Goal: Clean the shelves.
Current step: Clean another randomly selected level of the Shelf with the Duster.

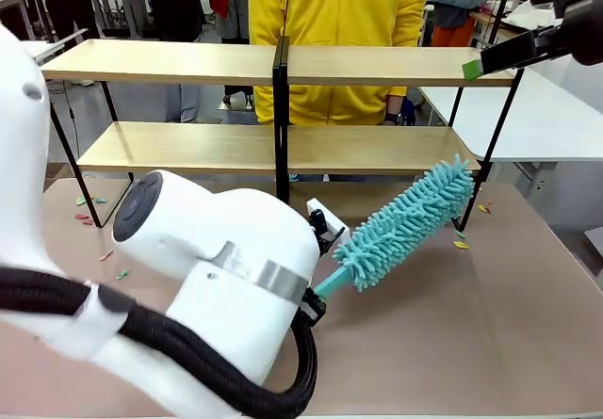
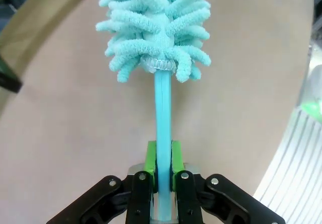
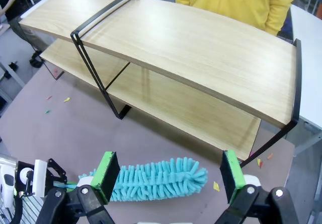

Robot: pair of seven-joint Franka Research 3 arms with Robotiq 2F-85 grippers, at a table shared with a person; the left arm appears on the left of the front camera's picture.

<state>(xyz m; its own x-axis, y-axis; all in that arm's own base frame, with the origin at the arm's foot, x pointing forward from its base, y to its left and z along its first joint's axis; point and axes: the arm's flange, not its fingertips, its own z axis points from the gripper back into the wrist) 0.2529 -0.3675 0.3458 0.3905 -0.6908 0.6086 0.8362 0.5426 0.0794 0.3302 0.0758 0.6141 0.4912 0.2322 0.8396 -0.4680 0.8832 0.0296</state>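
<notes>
L fingers (image 2: 151, 158) grip duster (image 2: 156, 27), R fingers (image 3: 107, 176) wide

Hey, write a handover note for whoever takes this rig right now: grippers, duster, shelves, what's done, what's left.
Left gripper: shut on the teal duster's handle; its head is tilted up toward the lower board's right end.
Right gripper: open, empty, raised over the shelves.
Done: both boards bare, duster in hand.
Left: put the duster down; whether the head touches wood is unclear.
</notes>
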